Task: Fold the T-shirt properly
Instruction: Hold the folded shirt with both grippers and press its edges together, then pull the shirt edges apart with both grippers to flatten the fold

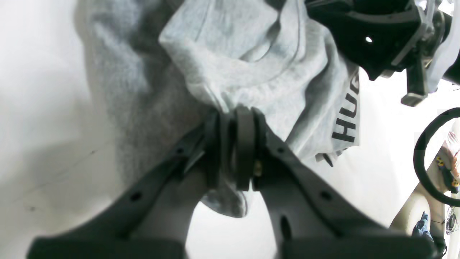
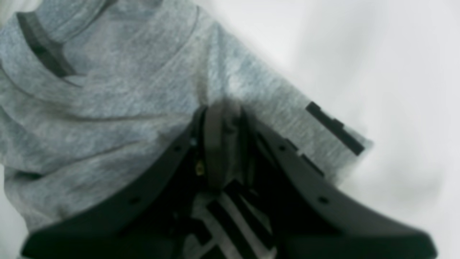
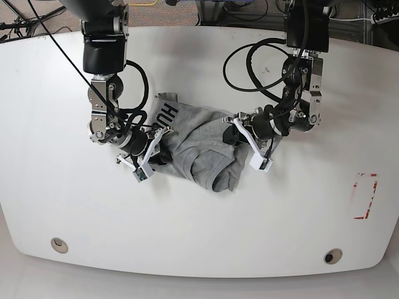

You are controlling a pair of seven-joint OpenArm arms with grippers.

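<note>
Shirt (image 3: 199, 146): bunched mid-table between your arms.
Left gripper (image 1: 235, 111): clenched on a fabric fold.
Right gripper (image 2: 219, 111): clenched on cloth too.
Advice: draw your grips apart evenly, flattening wrinkles first.

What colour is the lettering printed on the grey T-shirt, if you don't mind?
Black, on the heather-grey cotton T-shirt; clearest in the left wrist view.

A crumpled T-shirt (image 3: 199, 146) lies on the white table (image 3: 299, 212).
</note>
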